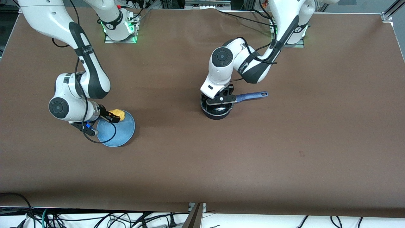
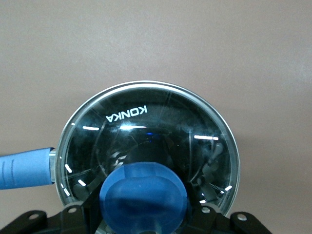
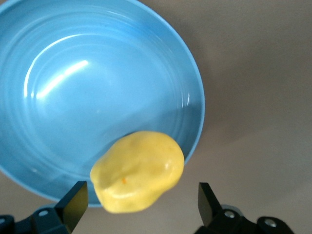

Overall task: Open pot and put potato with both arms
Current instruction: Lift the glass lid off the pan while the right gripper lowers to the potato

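Observation:
The black pot (image 1: 217,111) stands mid-table, its blue handle (image 1: 251,96) pointing toward the left arm's end. A glass lid (image 2: 146,126) with a blue knob (image 2: 143,195) sits on it. My left gripper (image 1: 221,99) is down on the lid, its fingers closed against the knob's sides (image 2: 143,207). The yellow potato (image 1: 117,114) lies on the rim of the light-blue plate (image 1: 120,133), at the edge farther from the front camera. My right gripper (image 1: 113,117) is open, low beside the plate. Its fingers (image 3: 75,202) stand short of the potato (image 3: 139,170) without touching it.
The pot's handle also shows in the left wrist view (image 2: 24,168). Brown table surface (image 1: 284,142) spreads around the plate and the pot. Cables hang below the table's front edge (image 1: 95,218).

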Available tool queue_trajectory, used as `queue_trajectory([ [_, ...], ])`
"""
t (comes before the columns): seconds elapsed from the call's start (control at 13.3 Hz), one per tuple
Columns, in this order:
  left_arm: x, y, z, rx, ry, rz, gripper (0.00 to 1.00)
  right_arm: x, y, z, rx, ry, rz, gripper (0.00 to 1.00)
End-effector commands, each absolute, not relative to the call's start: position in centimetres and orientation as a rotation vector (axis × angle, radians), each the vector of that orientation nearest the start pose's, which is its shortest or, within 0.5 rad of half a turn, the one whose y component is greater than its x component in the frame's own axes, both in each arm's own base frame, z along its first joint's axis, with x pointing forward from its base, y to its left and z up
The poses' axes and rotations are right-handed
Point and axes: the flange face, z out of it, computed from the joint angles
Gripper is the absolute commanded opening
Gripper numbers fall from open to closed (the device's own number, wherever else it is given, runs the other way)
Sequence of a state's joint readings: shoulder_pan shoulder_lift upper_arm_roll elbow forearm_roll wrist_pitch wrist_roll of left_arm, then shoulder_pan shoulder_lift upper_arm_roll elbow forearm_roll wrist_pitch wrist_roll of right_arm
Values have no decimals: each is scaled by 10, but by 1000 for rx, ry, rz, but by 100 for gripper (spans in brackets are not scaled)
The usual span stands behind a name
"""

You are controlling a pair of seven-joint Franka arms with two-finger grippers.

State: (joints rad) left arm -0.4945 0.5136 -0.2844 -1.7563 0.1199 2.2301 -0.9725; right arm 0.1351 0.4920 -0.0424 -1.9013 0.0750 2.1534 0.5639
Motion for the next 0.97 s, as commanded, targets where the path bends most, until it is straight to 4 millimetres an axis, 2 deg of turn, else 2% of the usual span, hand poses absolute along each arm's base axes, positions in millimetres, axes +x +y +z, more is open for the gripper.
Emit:
queue_trajectory([
  [0.0,489,-436,319,-3148,-260,-2,66,583,58,208,-3035,848,347,100],
  [0.22,503,-413,347,-3146,-262,-32,66,576,56,197,-3036,851,342,100],
  [0.38,519,-384,368,-3141,-256,-52,65,576,56,197,-3035,850,344,94],
  [0.45,531,-363,381,-3135,-258,-63,62,577,56,197,-3035,850,345,90],
  [0.6,556,-303,399,-3120,-153,-62,62,578,57,200,-3038,839,344,82],
  [0.67,566,-268,406,-3117,-88,-56,60,579,57,201,-3039,829,340,82],
  [0.75,577,-227,406,-3126,-33,-35,58,582,57,204,-3039,823,328,87],
  [0.82,589,-189,409,-3142,30,-28,58,584,56,206,-3040,823,321,97],
  [0.9,599,-150,405,-3144,82,-14,58,584,56,205,-3039,823,321,97],
])
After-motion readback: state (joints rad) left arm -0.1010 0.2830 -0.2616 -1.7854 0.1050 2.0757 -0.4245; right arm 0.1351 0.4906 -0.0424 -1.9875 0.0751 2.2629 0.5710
